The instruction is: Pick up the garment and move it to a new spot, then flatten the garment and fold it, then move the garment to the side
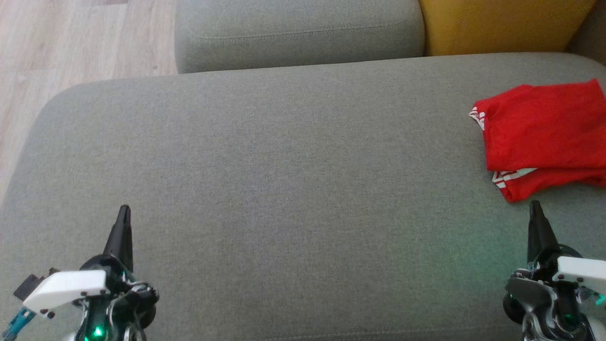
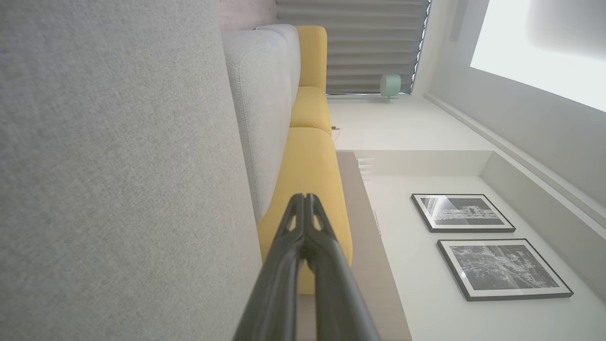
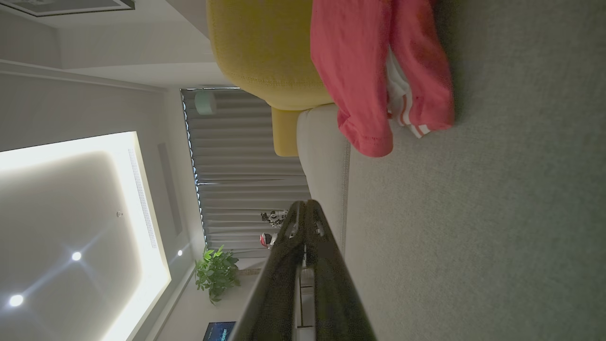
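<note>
Left jaws together, empty, at the front-left corner of the sofa [image 1: 284, 166] seat. Right jaws together, empty, at the front-right corner, tips near the garment [image 1: 544, 128] but not touching it. The head view's right side cuts the garment off. It is red with white stripes, folded over in layers, lying at the seat's right edge, near the yellow cushion [image 1: 497, 23].

One garment [image 1: 544, 128], two framed pictures [image 2: 463, 213], one plant [image 3: 215, 272]
</note>
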`<state>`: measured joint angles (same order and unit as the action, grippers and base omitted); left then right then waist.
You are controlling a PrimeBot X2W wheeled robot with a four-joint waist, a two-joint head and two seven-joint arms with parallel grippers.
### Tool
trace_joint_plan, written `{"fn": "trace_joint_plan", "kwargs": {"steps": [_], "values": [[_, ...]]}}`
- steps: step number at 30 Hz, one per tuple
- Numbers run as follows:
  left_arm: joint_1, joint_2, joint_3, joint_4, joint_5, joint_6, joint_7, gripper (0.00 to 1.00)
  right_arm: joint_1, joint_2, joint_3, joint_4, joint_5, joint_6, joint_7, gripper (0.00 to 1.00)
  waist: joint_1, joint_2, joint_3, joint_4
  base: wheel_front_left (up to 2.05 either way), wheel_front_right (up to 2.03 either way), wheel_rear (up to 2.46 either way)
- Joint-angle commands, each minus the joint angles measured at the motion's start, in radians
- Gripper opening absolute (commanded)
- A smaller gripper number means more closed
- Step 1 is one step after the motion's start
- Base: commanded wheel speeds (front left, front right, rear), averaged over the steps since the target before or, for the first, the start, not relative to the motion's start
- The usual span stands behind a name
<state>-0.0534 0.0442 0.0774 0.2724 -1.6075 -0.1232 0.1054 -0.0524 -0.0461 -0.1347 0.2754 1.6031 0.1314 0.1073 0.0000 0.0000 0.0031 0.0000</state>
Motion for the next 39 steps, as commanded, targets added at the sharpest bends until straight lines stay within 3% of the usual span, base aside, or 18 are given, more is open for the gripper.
{"fn": "trace_joint_plan", "kwargs": {"steps": [1,39], "values": [[-0.055,0.007,0.036,-0.027,-0.001,-0.007,0.008,0.0,-0.056,-0.004,0.02,-0.031,0.005,-0.001,0.006,0.0,0.0,0.0,0.0,0.0,0.0,0.0,0.0],[-0.055,0.006,0.037,-0.027,-0.001,-0.007,0.008,0.0,-0.056,-0.004,0.02,-0.031,0.005,-0.001,0.007,0.0,0.0,0.0,0.0,0.0,0.0,0.0,0.0]]}}
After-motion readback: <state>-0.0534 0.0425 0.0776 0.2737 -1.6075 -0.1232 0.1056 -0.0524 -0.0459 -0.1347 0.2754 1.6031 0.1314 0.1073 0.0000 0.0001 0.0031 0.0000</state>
